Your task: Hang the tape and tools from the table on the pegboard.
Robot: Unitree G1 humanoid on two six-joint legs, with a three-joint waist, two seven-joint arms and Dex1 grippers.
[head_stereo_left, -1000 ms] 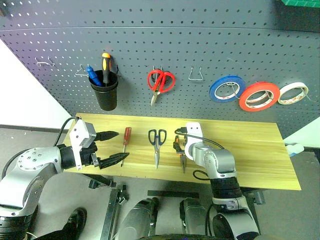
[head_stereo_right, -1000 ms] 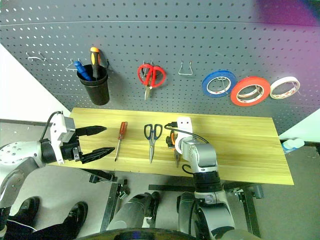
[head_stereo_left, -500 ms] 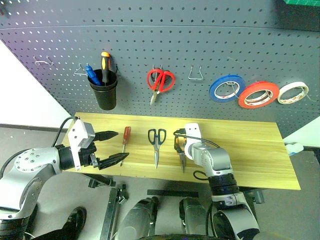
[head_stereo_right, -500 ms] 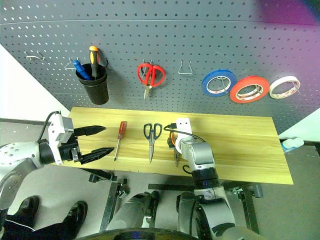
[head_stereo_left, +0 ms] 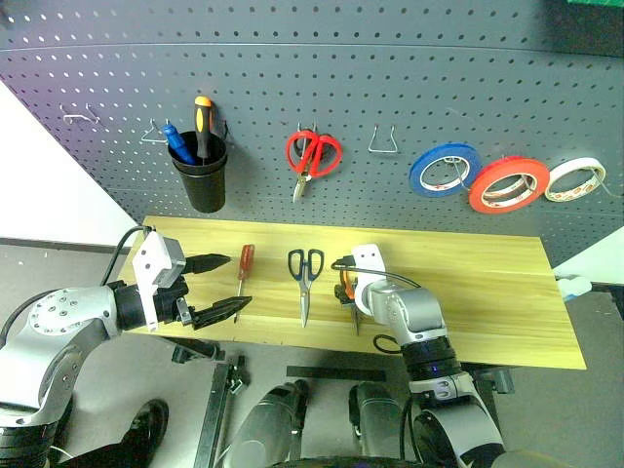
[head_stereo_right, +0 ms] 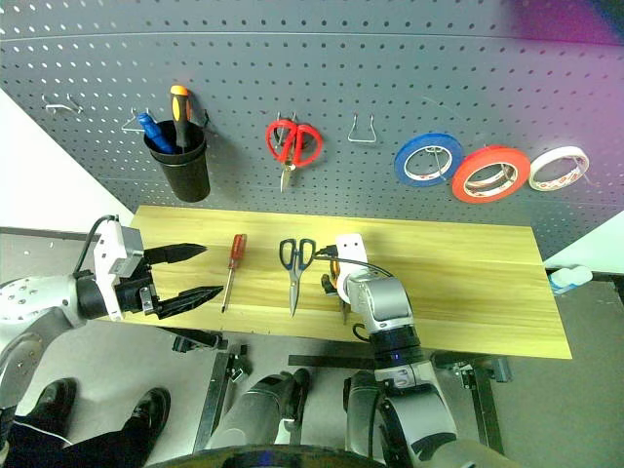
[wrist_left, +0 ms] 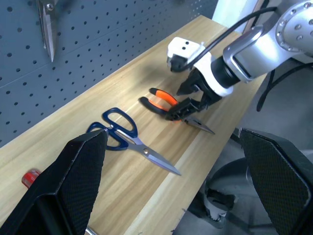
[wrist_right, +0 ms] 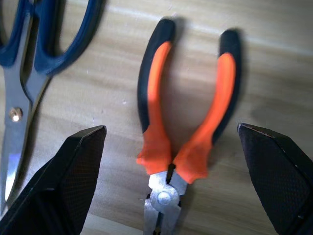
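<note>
- The table [head_stereo_left: 487,292] is set below the pegboard [head_stereo_left: 390,88].
- The pliers [wrist_right: 183,127] are straddled by the right gripper [wrist_left: 188,105], fingers spread, as are the left gripper's [head_stereo_left: 216,288].
- The handles could be skidded by an off-centre closure.

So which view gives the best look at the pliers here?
The right wrist view: the pliers lie between the open right gripper's fingers, handles and joint plain. The left wrist view shows them smaller and partly hidden. In both eye views the right arm covers most of them.

Pale wood-grain table [head_stereo_left: 487,283], matt perforated pegboard [head_stereo_left: 390,78]
</note>
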